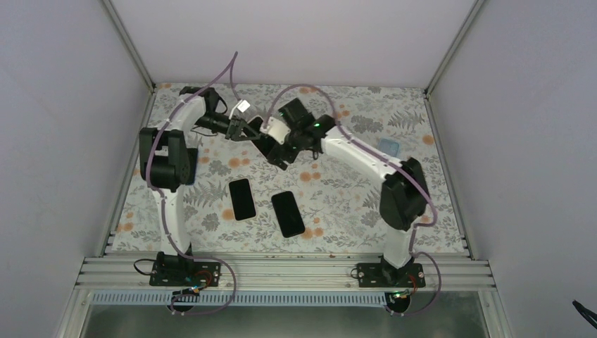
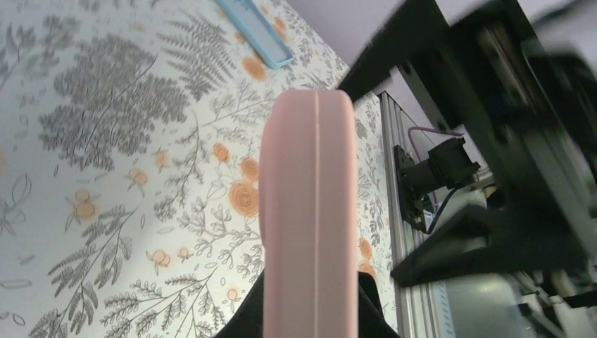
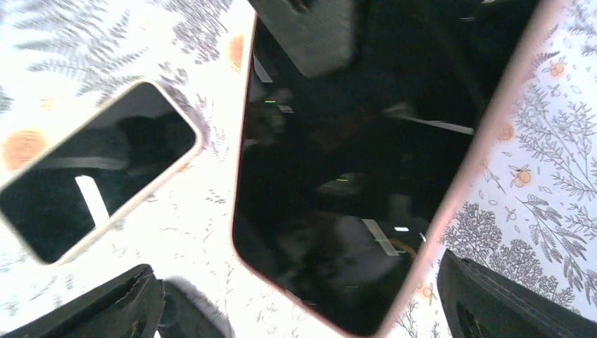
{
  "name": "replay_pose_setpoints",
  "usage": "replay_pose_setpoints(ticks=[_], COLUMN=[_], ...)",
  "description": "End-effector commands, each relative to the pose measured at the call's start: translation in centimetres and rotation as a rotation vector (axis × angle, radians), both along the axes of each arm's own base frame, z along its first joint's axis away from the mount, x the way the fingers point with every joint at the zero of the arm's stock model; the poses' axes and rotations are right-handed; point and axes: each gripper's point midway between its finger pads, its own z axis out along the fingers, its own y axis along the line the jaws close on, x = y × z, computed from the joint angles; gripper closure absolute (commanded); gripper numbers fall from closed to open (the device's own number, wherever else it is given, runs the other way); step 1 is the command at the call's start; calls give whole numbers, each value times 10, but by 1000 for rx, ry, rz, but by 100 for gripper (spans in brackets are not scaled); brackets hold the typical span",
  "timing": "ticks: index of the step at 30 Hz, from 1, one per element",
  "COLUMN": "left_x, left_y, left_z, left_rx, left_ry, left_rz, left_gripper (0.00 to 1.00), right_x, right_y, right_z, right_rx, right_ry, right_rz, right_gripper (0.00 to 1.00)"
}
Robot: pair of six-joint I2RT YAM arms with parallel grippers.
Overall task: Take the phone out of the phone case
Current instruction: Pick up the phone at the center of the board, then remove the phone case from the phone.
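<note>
A phone with a black screen in a pink case [image 3: 352, 162] is held up above the table. My left gripper [image 2: 308, 310] is shut on it; the left wrist view shows the case's pink edge [image 2: 308, 211] standing between the black fingers. In the top view the phone [image 1: 271, 149] hangs between both grippers at the back centre. My right gripper [image 3: 303, 310] is open, its fingers [image 3: 105, 310] spread wide on either side of the phone's lower end, not touching it. It sits just right of the phone in the top view [image 1: 287, 141], with the left gripper [image 1: 244, 131] to the left.
Three other phones lie screen-up on the floral table, one left of centre [image 1: 241, 198], one beside it [image 1: 288, 213] and one further left; one, cream-cased, shows in the right wrist view [image 3: 91, 169]. A light blue case [image 1: 389, 146] lies at the right, also in the left wrist view [image 2: 255, 32].
</note>
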Motion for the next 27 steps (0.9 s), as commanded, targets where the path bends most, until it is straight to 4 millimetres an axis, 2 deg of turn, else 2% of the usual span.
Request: replay_pose_setpoints(ticks=[1,4,6,10,13,18,23,27], left_x=[-18,-31,-41,-60,-71,-75,-80,-96], left_y=[-3,-5,-7,-11,-15,-16,-23,-40], left_z=[67,86,102,123,129,134,139,136], left_rx=[-98,-100,-118,-155,-169,-199,-220,-188], left_ry=[-249,-340,-387,-440,-454,-446,-441,-434], left_rz=[-34,-60,-70,-88,-102,-101,-116,-177], left_gripper=[98,98,98,98,98,98,98,98], right_x=[-13,-15,-19,-28,-40,-46,-50,-55], right_y=[-33,-59,-72,-80,-79,-75,-65,-53], right_z=[62,80,83,92,105,105,92,76], right_rx=[196,292,339,431,493,524,510,460], right_ry=[50,89,118,174,207,244,280,323], right_rz=[75,116,149,219,279,313,355,409], right_gripper=[0,0,1,7,9,14,13,13])
